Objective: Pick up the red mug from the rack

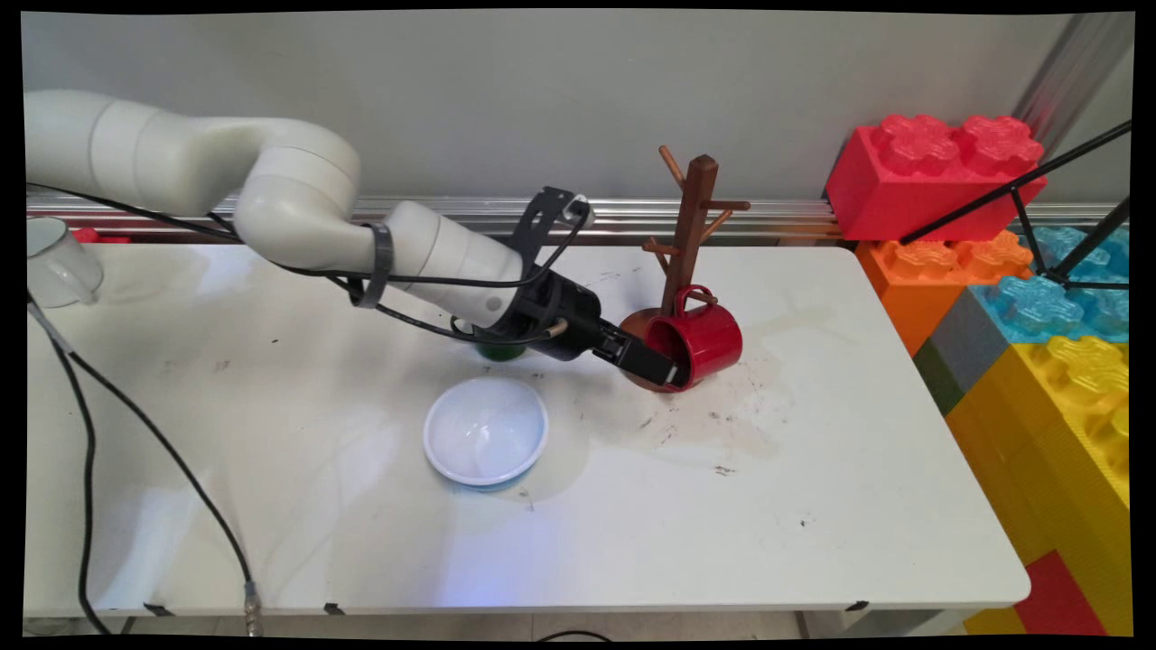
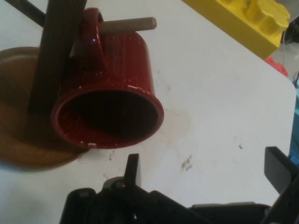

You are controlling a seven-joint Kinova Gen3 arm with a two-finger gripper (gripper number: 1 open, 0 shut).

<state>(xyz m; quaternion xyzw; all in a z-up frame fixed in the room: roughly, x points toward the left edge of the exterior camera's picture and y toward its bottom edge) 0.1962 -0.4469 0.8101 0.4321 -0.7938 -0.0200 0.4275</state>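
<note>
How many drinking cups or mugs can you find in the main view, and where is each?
2. A red mug hangs by its handle on the wooden mug tree, just beyond the gripper. A clear cup sits at the table's far left edge. Others may be hidden behind the arm.

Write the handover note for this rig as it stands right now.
Gripper: open, holding nothing, just off the red mug's rim.
Red mug: hangs by its handle on a low peg of the wooden mug tree, mouth toward the gripper, above the tree's round base.
White bowl: upright on the table, nearer the camera than the arm.
A green thing is mostly hidden behind the wrist.
</note>
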